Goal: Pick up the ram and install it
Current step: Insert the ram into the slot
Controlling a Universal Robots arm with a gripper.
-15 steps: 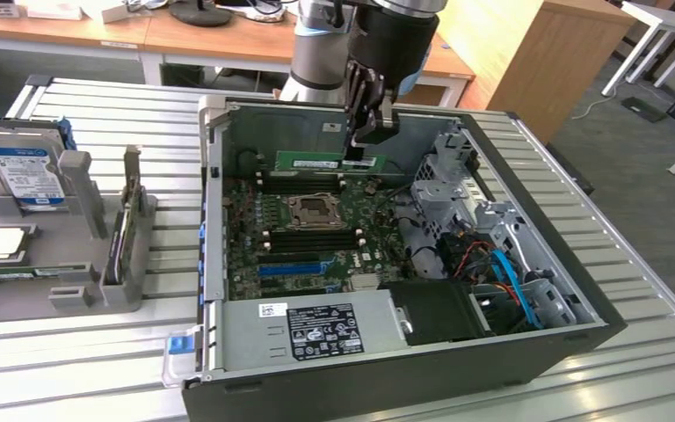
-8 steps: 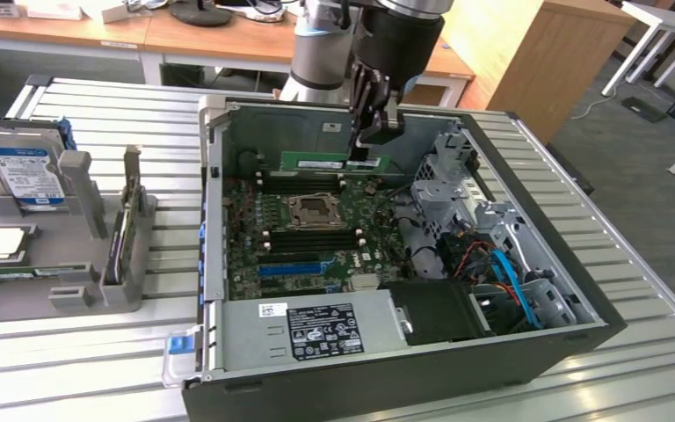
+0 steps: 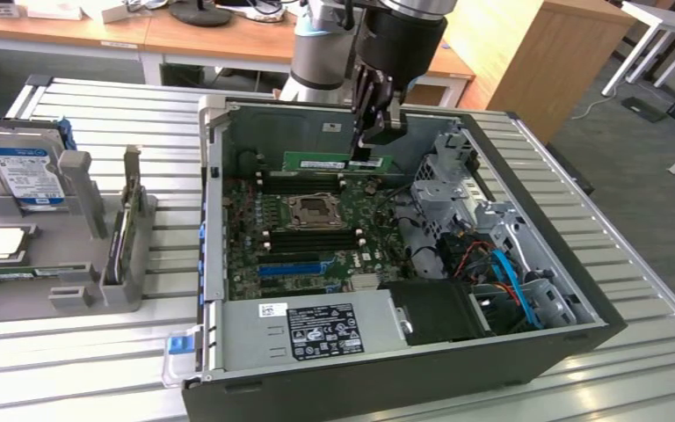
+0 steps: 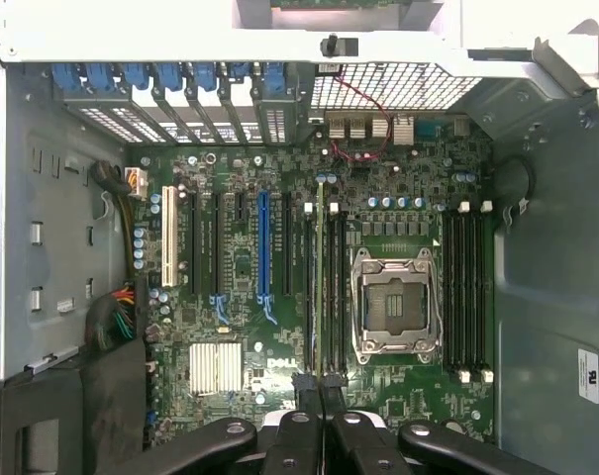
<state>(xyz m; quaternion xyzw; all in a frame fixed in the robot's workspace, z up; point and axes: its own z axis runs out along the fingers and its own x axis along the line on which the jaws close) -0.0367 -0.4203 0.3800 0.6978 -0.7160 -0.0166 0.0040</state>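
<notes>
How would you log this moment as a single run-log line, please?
claw: shut on ram | ram: held over motherboard, near CPU socket | case: open | install: ram not yet seated

Two ram (image 3: 320, 162) sticks, one hard drive (image 3: 24, 174), one open computer case (image 3: 373, 387), one robot arm (image 3: 314, 48).
</notes>
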